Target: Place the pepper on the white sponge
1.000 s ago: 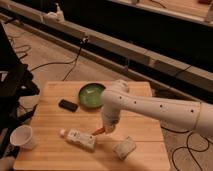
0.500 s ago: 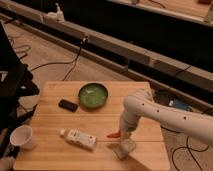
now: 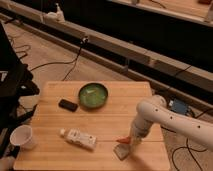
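The orange-red pepper [image 3: 123, 140] is low at the front right of the wooden table [image 3: 95, 120], its tip pointing left. It sits just above the pale grey-white sponge [image 3: 120, 151], which lies near the table's front edge. My gripper [image 3: 133, 139] hangs from the white arm [image 3: 167, 117] that reaches in from the right, directly over the sponge and opening at the pepper's thick end. Whether the pepper touches the sponge cannot be told.
A green bowl [image 3: 93, 95] stands at the table's middle back. A small flat black object [image 3: 67, 105] lies left of it. A white labelled bottle [image 3: 79, 137] lies at the front, left of the sponge. A white cup [image 3: 22, 136] stands at the front left corner.
The arm has swung right and down with the pepper, from above the bottle to directly over the sponge. The sponge, bottle and bowl have stayed put.
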Action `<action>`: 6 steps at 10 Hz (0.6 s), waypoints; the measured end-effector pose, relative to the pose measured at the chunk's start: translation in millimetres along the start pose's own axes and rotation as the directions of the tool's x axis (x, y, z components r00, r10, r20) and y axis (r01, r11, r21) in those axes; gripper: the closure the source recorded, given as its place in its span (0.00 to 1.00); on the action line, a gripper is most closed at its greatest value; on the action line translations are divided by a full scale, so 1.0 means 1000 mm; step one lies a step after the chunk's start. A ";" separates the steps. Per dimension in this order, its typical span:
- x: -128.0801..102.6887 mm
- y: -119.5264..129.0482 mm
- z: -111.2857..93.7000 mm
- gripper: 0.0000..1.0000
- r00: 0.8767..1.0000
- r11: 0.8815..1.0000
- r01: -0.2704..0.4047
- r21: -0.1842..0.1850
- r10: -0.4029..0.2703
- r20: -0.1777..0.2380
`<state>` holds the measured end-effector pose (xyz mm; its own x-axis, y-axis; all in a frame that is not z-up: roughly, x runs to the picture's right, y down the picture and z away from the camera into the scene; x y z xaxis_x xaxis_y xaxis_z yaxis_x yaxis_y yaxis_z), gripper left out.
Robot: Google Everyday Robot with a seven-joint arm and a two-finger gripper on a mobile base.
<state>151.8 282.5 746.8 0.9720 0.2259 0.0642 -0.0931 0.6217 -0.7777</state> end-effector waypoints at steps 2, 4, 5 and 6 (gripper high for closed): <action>0.000 0.003 0.006 0.40 1.000 1.000 -0.001 -0.018 0.001 0.002; -0.004 0.003 0.012 0.26 1.000 0.999 0.009 -0.031 -0.009 0.010; -0.006 0.003 0.014 0.26 1.000 0.999 0.013 -0.034 -0.013 0.013; -0.007 0.003 0.015 0.26 1.000 0.999 0.017 -0.036 -0.016 0.017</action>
<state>141.8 293.8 753.5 0.9695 0.2288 0.0875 -0.0689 0.5976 -0.7988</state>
